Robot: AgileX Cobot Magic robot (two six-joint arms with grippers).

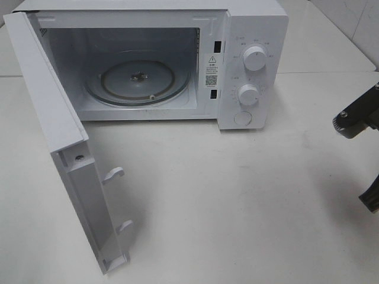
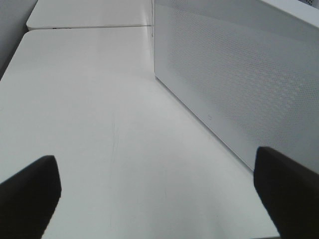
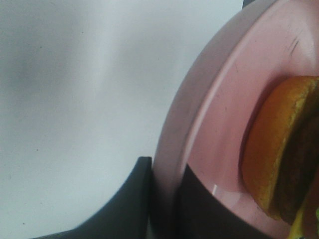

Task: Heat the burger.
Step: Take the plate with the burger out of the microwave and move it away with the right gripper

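We're looking at a white table w/ a white microwave sitting at the far side. Its door is swinging wide open to the left, edge-on toward us, latch hooks sticking out to the right. Inside, the glass turntable is lying bare. Two round knobs and a push button are stacking down the control panel at the right of the cavity.

Left gripper is hanging released, fingers spread wide, above bare tabletop just left of the microwave's perforated open door; nothing btwn them.

Right gripper is clenching the rim of a pink plate, one finger either side of the edge. The burger is sitting on that plate, golden-brown bun and dark patty showing. In the high view we're only seeing black parts of the right arm at the right edge of the table, well apart from the microwave; plate & burger aren't showing there.
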